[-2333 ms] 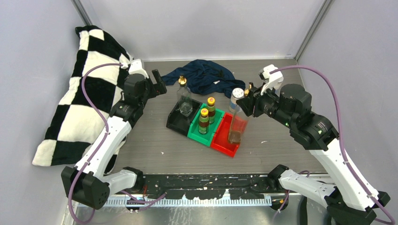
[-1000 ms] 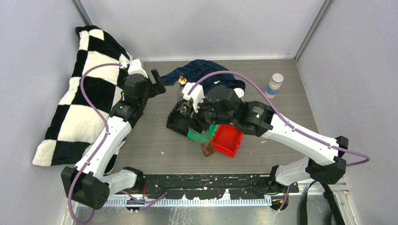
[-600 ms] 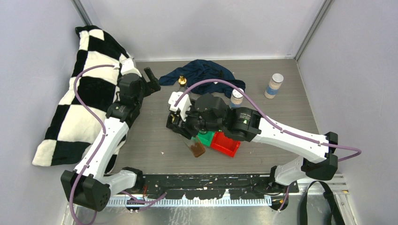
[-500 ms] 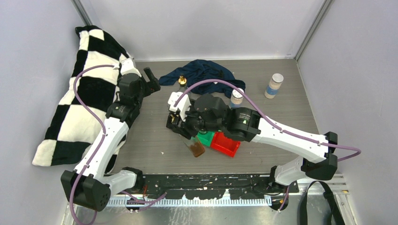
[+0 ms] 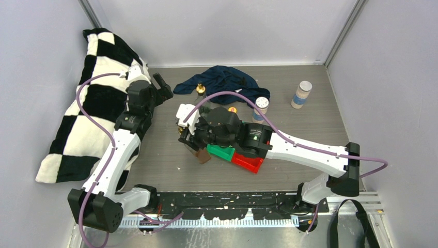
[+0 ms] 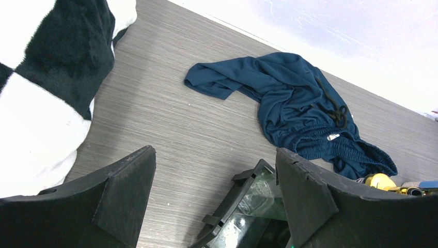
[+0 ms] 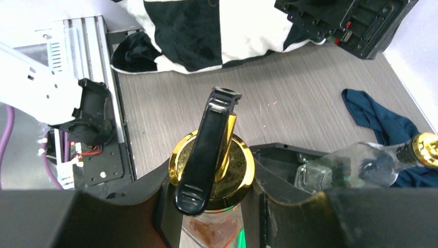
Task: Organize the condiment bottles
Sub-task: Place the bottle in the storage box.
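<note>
My right gripper (image 5: 192, 138) is shut on a clear glass bottle (image 5: 202, 155) with brown liquid, gripped just under its gold pourer top (image 7: 212, 165). It holds the bottle tilted at the near left corner of the black bin (image 7: 284, 155). The second glass bottle (image 7: 351, 166) leans in that bin, its gold top (image 5: 200, 91) showing. One yellow cap (image 5: 232, 109) peeks over the arm above the green bin (image 5: 222, 153). Two white-capped jars stand on the table, one (image 5: 261, 106) behind the bins and one (image 5: 300, 93) far right. My left gripper (image 5: 160, 85) is open and empty.
A red bin (image 5: 248, 161) adjoins the green one. A blue cloth (image 5: 222, 81) lies at the back behind the bins. A black-and-white checkered pillow (image 5: 98, 103) fills the left side. My right arm (image 5: 310, 152) stretches across the near right table.
My right arm has swung left with the glass bottle, from over the red bin to the black bin's near left corner. My left gripper has barely moved beside the pillow.
</note>
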